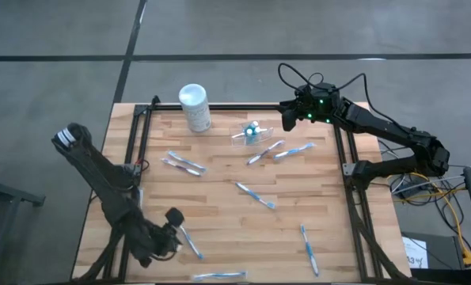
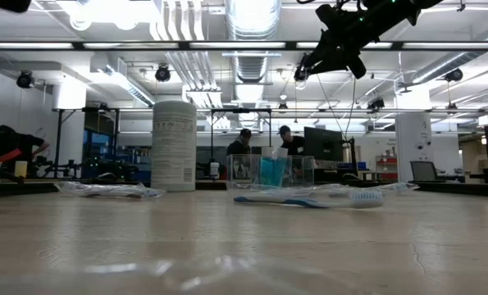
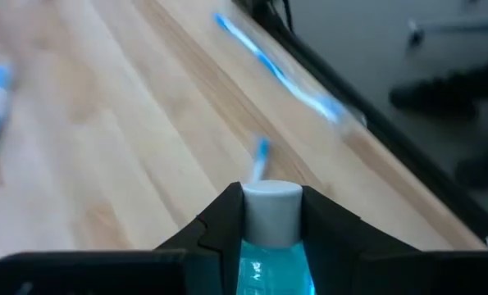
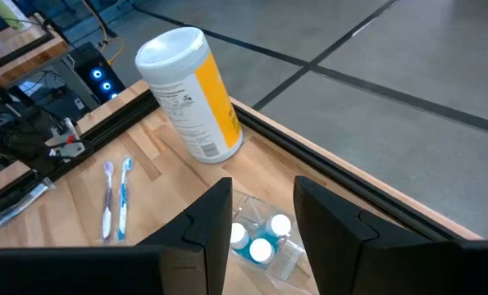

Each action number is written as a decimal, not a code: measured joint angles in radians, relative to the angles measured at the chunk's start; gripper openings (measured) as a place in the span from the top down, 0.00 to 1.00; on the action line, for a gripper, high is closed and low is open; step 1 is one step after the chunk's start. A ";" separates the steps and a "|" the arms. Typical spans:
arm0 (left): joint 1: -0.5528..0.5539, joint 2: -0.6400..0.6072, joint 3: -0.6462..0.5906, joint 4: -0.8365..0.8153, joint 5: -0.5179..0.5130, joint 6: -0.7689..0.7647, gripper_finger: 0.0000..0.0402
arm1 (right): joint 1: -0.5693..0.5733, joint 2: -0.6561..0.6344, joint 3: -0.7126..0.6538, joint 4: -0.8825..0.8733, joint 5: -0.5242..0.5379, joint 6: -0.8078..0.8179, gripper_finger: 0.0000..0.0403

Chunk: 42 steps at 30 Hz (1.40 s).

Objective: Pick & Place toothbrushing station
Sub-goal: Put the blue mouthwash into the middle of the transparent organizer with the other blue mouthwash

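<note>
Left wrist view: held blue item (image 3: pixel 270 238) cut off at frame edge, toothbrushes (image 3: pixel 276 70) blurred; low view: two distant people (image 2: pixel 264 143) indistinct.

Dark jointed arms, green wrist lights

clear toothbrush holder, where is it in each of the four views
High view: the clear holder sits near the table's far edge, right of the white cylinder.
Low view: centre, holder right of the cylinder.
Left wrist view: not in it.
Right wrist view: holder between the dark fingers, below the cylinder.
Shared landmark: the white cylinder.
</note>
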 joint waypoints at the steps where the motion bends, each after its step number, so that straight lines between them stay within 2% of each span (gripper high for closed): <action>1: 0.005 -0.019 0.000 0.006 -0.010 0.001 0.74 | 0.000 0.000 0.000 0.000 0.000 0.000 0.68; 11: 0.134 -0.126 -0.010 0.214 -0.002 0.062 0.74 | 0.000 0.000 0.000 0.000 0.000 0.000 0.68; 18: 0.309 -0.122 -0.010 0.382 0.121 0.085 0.74 | 0.000 0.000 0.000 0.000 0.000 0.000 0.68; 23: 0.430 -0.119 -0.010 0.504 0.171 0.102 0.74 | 0.000 0.000 0.000 0.000 0.000 0.000 0.68; 36: 0.692 0.041 -0.010 0.784 0.312 0.090 0.74 | 0.000 0.000 0.000 0.000 0.000 0.000 0.68; 42: 0.807 0.126 -0.010 0.847 0.359 0.063 0.74 | 0.000 0.000 0.000 0.000 0.000 0.000 0.68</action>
